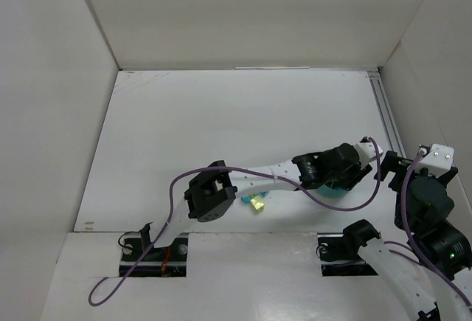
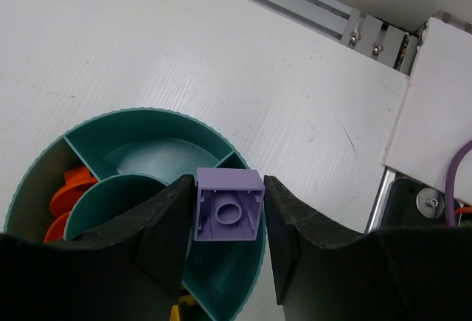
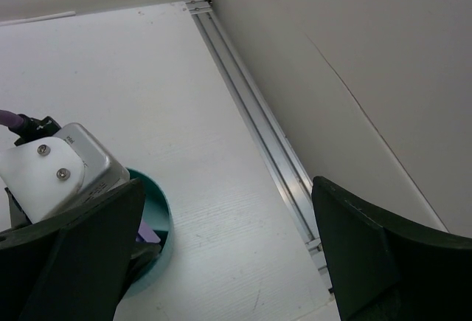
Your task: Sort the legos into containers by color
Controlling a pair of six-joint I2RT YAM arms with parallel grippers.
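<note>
Here, white walls (image 1: 243, 11) enclose the table (image 1: 221, 129) bearing the teal bowl (image 2: 147, 123).

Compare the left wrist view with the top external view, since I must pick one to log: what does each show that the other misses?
Only the left wrist: a purple brick pinched in the left tool over the teal bowl, its dividers, and orange pieces in one compartment. Only the top external: a lime brick and a teal brick loose on the table, beside the left arm. Both: the teal bowl and the table.
</note>
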